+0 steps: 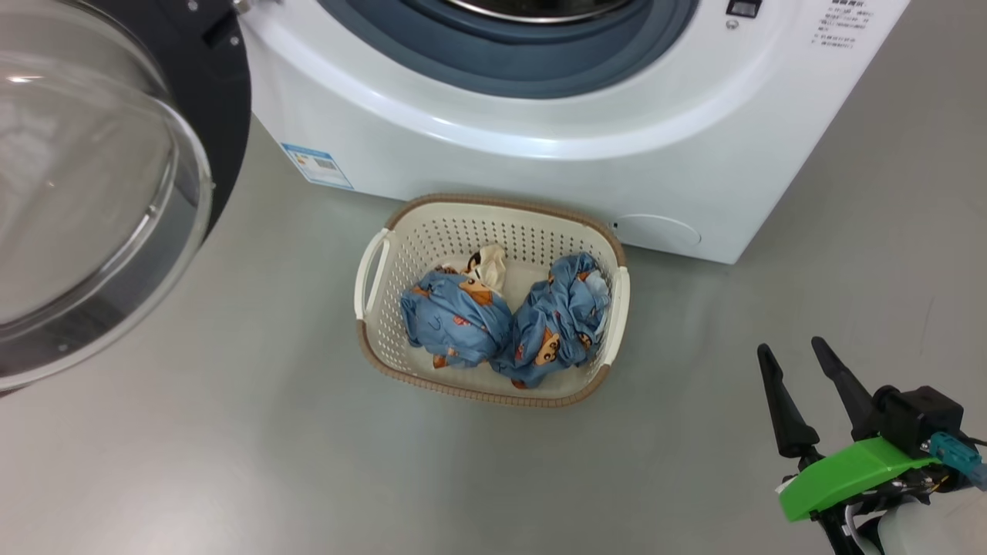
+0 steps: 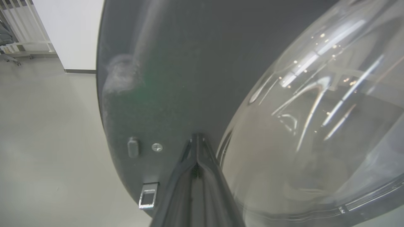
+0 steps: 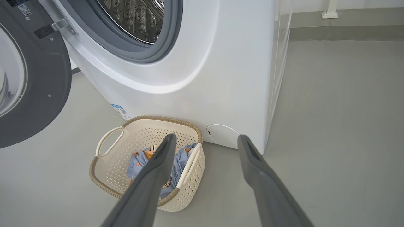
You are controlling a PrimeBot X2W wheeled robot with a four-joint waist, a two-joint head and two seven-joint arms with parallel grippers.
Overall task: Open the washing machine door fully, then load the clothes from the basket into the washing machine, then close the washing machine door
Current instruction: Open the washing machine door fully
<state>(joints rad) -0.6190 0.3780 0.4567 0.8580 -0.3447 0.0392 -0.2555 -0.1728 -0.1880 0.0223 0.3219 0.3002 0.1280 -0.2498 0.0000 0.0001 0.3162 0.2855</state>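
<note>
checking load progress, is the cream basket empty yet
Not empty: bunched light blue printed clothes and a cream piece lie inside the oval cream perforated plastic basket.

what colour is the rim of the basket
Brown, woven-look, on the cream basket; clearest in the head view.

Dark tapered fingers [image 1: 783,402], green cover [image 1: 848,474], teal plug [image 1: 956,452]

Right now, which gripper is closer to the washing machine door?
Left. The left gripper, shut, has its tips at the washing machine door, on the dark rim beside its glass. The right gripper hangs open over the floor, beyond the basket from the door.
</note>
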